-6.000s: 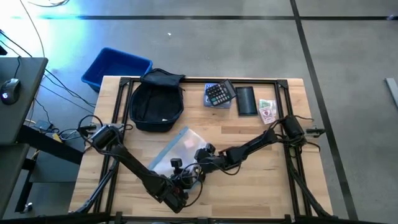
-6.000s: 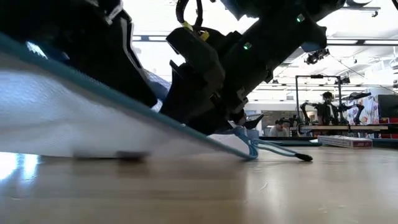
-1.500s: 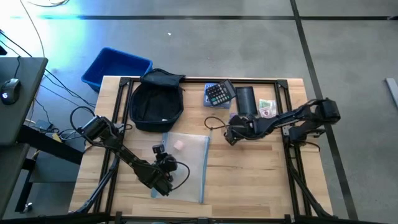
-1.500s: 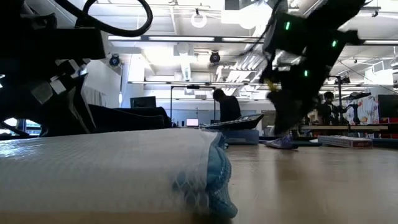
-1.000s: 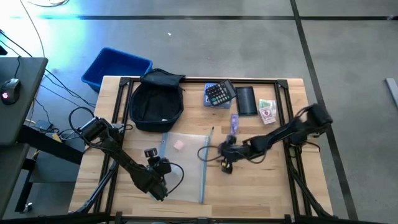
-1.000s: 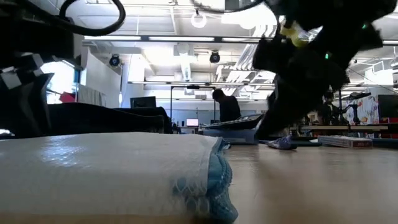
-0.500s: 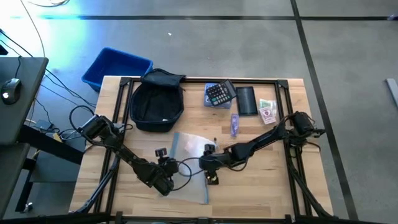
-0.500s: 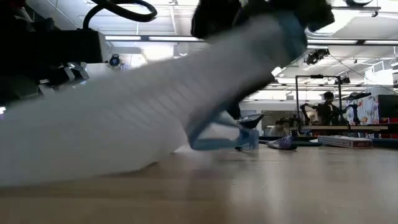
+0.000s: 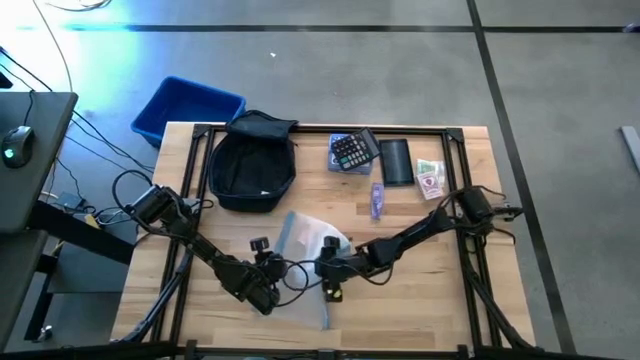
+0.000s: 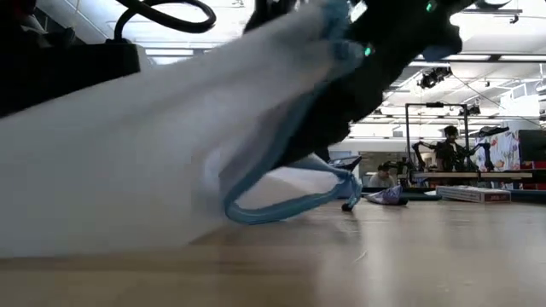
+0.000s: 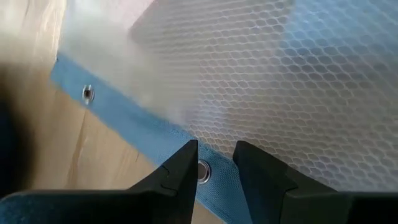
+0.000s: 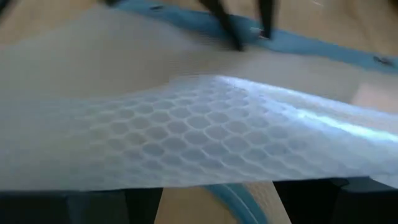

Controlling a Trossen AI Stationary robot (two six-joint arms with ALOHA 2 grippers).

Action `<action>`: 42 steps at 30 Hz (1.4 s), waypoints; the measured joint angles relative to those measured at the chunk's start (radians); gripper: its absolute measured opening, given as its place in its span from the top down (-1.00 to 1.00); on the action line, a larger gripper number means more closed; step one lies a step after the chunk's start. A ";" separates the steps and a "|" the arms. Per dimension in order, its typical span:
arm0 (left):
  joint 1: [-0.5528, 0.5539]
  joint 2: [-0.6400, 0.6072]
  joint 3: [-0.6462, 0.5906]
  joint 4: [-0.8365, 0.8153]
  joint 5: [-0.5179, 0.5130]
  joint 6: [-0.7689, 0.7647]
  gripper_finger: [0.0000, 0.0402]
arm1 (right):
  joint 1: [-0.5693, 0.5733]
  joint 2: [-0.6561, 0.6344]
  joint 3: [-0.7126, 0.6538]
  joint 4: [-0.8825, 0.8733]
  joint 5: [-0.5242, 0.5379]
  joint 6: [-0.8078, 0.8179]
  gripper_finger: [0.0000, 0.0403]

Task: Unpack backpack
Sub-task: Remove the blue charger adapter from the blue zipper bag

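Risk first: a slip or a tear of the mesh pouch (image 9: 300,236), pinched by neither claw yet but lifted clear of the bench (image 9: 430,295) on its right side. Likely cause: pulling apart in opposed directions, or a thin hold on slick netting. Could also snag at a grommet along the blue hem, or drop back flat and hide whatever sits inside. Worth noting too: a sweep to the far side with the pouch raised might brush the purple item (image 9: 377,198) or the calculator (image 9: 352,150), both lying just beyond.

Left claw (image 11: 214,163): at the near left of the pouch, part open, its fingers over the blue hem right at a grommet. Right claw (image 9: 330,268): at the pouch's near right edge, part open at a fold of the netting, with the sheet draped across in front of its camera.

Backpack (image 9: 253,168): at the far left of the bench, flat, beside the blue bin (image 9: 185,108) off the bench corner. Well apart from both claws, farther away and to the left, untouched by either. Judged from this: unpacking well along, with several items already laid out along the far edge.
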 joint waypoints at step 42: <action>-0.024 0.000 -0.001 -0.155 -0.025 -0.017 0.53 | 0.015 0.021 0.124 -0.282 -0.093 -0.140 1.00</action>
